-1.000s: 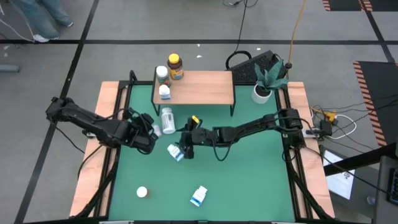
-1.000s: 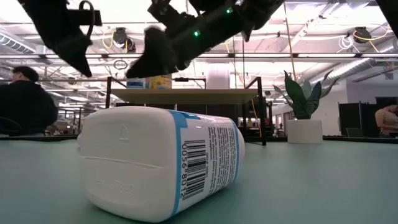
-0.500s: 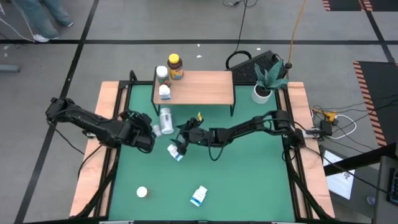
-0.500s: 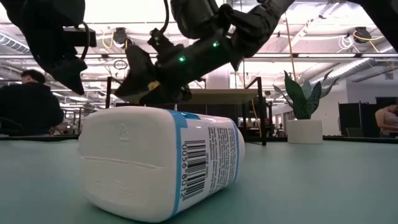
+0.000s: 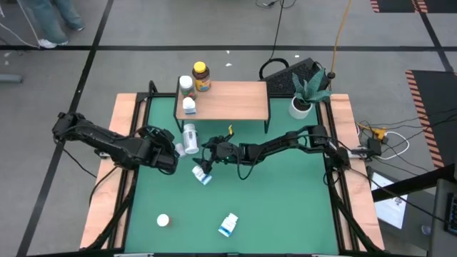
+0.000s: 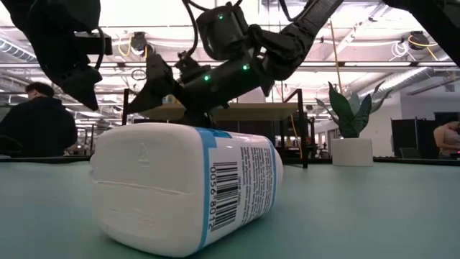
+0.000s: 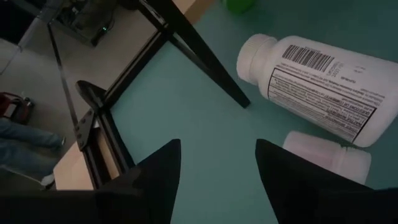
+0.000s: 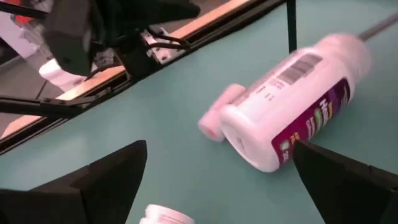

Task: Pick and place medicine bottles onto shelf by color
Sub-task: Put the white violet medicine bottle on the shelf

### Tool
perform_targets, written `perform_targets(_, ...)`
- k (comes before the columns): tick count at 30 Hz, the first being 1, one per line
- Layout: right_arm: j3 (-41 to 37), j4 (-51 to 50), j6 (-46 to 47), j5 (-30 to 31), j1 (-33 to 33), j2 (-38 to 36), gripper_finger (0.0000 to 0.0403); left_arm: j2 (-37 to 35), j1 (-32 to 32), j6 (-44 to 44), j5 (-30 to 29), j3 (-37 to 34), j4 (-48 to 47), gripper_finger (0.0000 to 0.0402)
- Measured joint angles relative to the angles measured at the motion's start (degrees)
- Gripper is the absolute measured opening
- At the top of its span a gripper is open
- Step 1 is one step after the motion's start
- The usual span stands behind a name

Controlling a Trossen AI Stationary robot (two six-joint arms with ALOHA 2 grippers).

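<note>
High view: I see the shelf (image 5: 232, 100) at 12 o'clock holding three bottles; a white bottle (image 5: 191, 138) lies on the mat between the left gripper (image 5: 171, 148) and right gripper (image 5: 207, 158).

Left wrist view: fingers (image 7: 158, 171) apart, empty, the bottle near.

Right wrist view: fingers (image 8: 102, 180) wide apart, empty.

Judgement: light, rigid, slick plastic, apt to roll; I'd grip mid-body across the label.

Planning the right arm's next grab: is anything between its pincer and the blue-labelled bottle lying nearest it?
Nothing visible does. The right pincer is open right beside the blue-labelled bottle. The large white bottle lies apart, nearer the shelf.
</note>
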Motion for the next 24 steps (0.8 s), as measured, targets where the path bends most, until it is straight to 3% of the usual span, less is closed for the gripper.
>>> perform_targets(7,0.66,-2.0,2.6,2.89,-2.22,1.59,0.0399,-0.01,0.98,5.87,-0.15,0.0,3.33,0.0212)
perform_targets(12,6.5,-7.35,2.07,1.82,-2.25,4.44,0.0399,0.0,3.6,10.8,-0.78,0.0,6.22,0.0212)
perform_targets(24,11.25,-8.01,2.84,1.57,-3.5,6.75,0.0399,-0.02,6.94,12.44,-1.09,0.0,6.29,0.0212)
